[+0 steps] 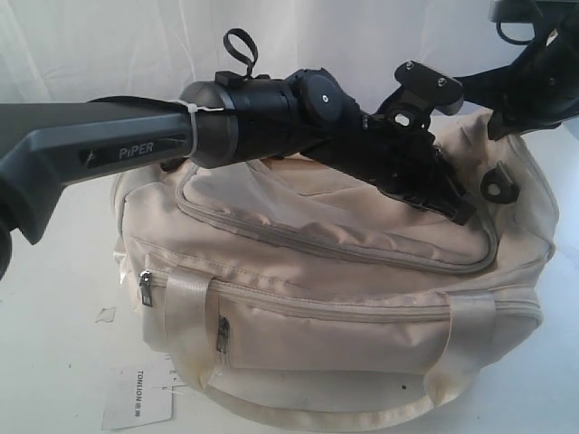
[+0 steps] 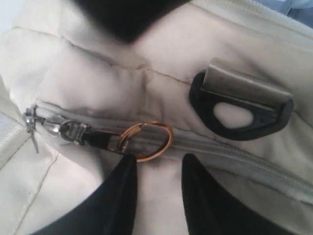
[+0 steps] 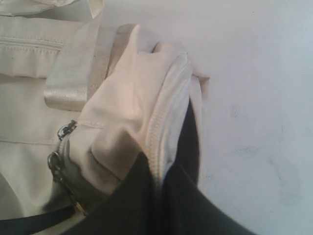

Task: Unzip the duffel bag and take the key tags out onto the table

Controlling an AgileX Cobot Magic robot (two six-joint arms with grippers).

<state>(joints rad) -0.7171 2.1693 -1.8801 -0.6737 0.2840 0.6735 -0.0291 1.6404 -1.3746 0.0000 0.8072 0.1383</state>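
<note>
Parted left jaws are poised beside the ring (image 2: 169, 142) of the shut zip (image 2: 234, 158) on the duffel bag (image 1: 344, 298), set on the desk (image 1: 54, 353), its end clamped by the right jaws; key tags are unseen, presumably inside.

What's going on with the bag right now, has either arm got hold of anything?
The right gripper is shut on a fold of fabric at one end of the duffel bag, which sits on the table. The left gripper hovers open over the top zipper, its tips just short of the gold ring on the zipper pull, not gripping it. The zipper looks closed where it shows, and no key tags are in view.
</note>
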